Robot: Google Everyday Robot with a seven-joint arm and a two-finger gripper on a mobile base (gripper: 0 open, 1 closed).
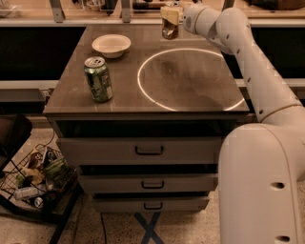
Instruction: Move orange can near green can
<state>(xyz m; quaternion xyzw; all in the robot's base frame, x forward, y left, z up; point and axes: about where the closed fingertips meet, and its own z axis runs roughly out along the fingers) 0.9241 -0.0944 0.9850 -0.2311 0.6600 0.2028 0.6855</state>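
The green can (98,79) stands upright near the front left of the dark table (190,90). The orange can (169,28), brownish with a mottled label, is at the back middle of the table, held just above the surface. My gripper (171,13) comes in from the right at the end of the white arm (248,62) and is shut on the top part of the orange can, hiding its lid. The orange can is far from the green can, to its back right.
A white bowl (111,45) sits at the back left, behind the green can. A white ring (143,88) is marked on the tabletop. Drawers (148,150) are below. A wire basket of litter (35,178) stands on the floor at left.
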